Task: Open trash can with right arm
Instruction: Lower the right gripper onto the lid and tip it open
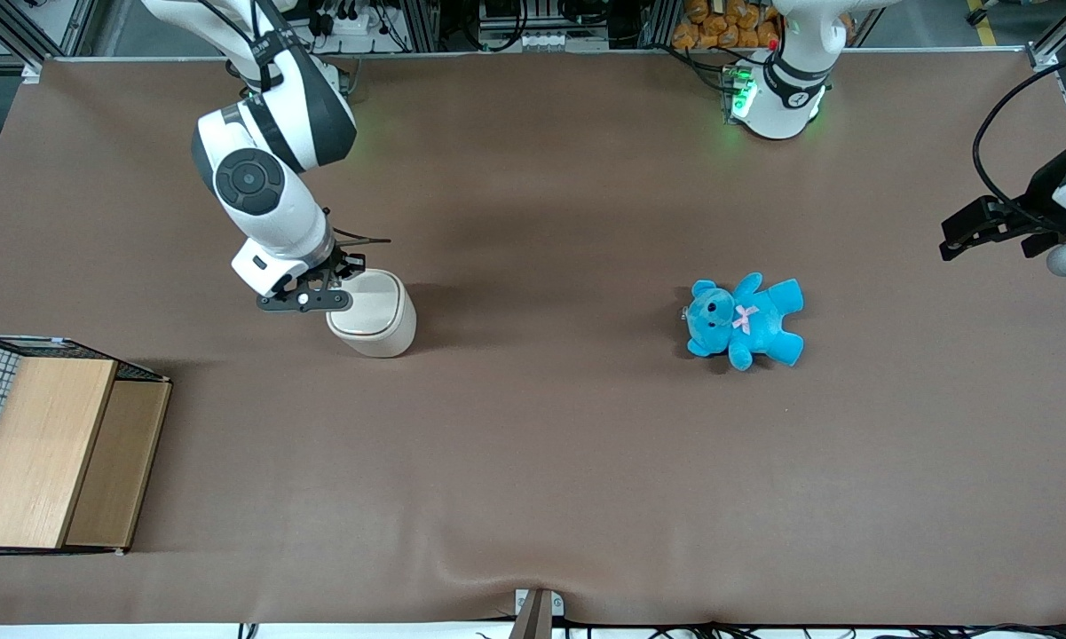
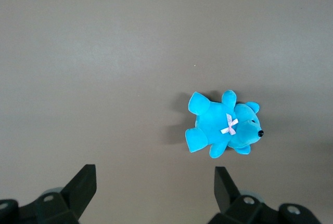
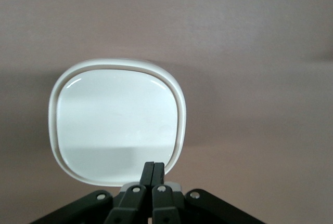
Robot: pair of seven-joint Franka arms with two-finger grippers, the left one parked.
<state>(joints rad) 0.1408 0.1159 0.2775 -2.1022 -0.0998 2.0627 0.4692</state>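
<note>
Wooden box (image 1: 40, 448) up front, trash can (image 1: 373, 313) lid down.
Gripper (image 3: 153, 174), fingers pinched together empty at the rim, should press gently.

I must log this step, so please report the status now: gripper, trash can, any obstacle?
Gripper shut, fingertips at the lid's edge. Trash can upright, lid closed flat. Teddy lies toward the parked arm's end, wooden box nearer the camera; neither in the way.

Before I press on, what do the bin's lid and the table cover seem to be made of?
Lid: likely hard plastic, glossy cream-white, with curved highlights near its rim. Table cover: matte brown sheet, possibly paper or fabric; it ripples at the near edge. The shut pincer sits at the lid's edge.
</note>
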